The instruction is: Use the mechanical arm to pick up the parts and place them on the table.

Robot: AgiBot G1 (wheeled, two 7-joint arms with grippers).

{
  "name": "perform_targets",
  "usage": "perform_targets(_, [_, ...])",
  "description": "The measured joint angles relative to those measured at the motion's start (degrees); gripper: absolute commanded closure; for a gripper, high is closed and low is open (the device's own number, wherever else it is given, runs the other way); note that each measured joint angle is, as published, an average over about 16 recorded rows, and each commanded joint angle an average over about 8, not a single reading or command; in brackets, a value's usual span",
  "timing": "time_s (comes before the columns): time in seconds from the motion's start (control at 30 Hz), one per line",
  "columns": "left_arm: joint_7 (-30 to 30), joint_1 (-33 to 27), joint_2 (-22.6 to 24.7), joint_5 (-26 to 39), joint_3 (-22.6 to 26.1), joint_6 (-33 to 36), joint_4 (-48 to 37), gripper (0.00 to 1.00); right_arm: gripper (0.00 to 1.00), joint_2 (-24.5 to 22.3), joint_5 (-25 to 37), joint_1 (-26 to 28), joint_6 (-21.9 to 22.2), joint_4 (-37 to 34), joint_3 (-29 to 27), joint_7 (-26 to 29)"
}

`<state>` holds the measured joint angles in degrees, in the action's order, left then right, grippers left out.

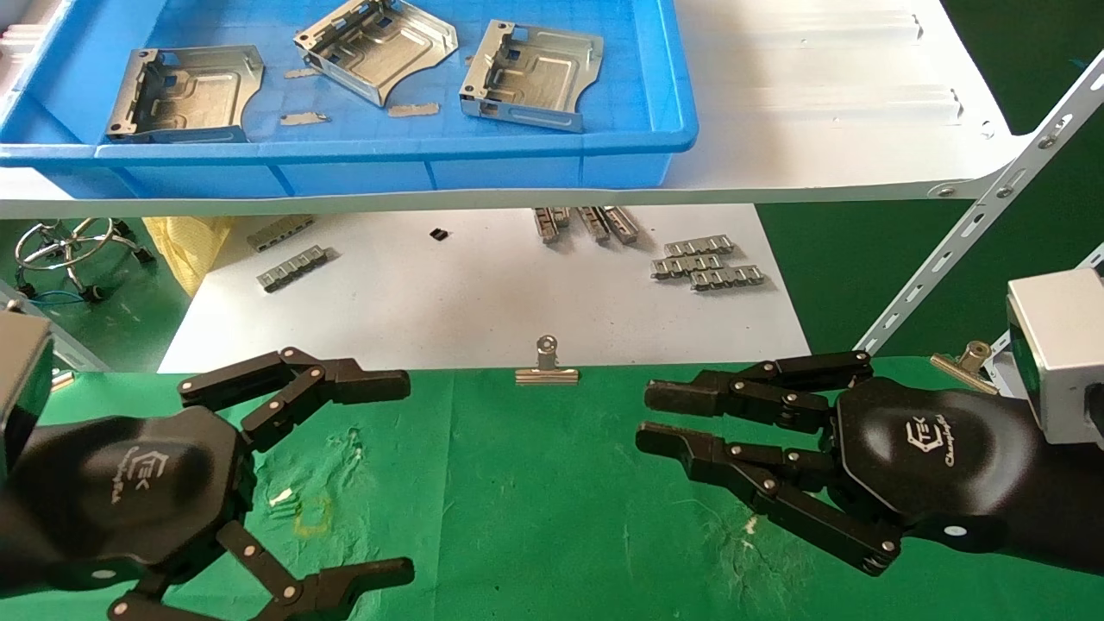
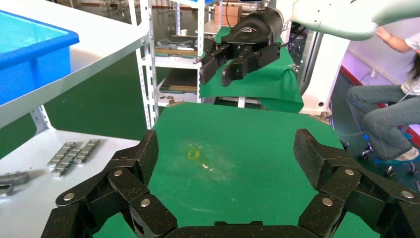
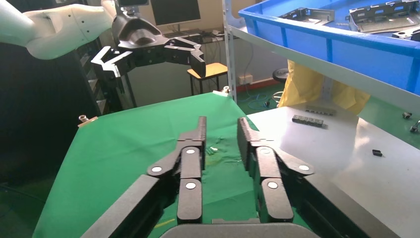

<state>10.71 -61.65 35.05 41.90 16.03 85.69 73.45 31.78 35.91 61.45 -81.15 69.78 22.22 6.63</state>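
Three silver-grey bracket parts (image 1: pixel 185 93) (image 1: pixel 375 47) (image 1: pixel 530 76) lie in a blue tray (image 1: pixel 388 151) on the white shelf, above and beyond both hands. My left gripper (image 1: pixel 404 476) hovers over the near left of the green table (image 1: pixel 535 500), fingers spread wide and empty; its wrist view (image 2: pixel 228 153) shows only green cloth between them. My right gripper (image 1: pixel 649 418) hovers over the table's right side, pointing left, its fingers parallel with a narrow gap and nothing between them (image 3: pixel 221 131). Both hands are well short of the parts.
The white shelf board (image 1: pixel 819 103) overhangs a white sheet (image 1: pixel 483 302) with small ridged metal strips (image 1: pixel 707 261). A binder clip (image 1: pixel 546 366) stands on the table's far edge. A slanted shelf brace (image 1: pixel 975 224) runs beside the right arm. A yellow square mark (image 1: pixel 312 515) lies near the left hand.
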Motion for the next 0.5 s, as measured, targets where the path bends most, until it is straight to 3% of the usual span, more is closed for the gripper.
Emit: perform_targets(0.5, [0.1, -0.6, 0.0, 0.2, -0.1, -0.2, 0.3, 0.00, 1.00, 0.0, 0.0, 0.0, 0.0, 0.0, 0.0, 0.0])
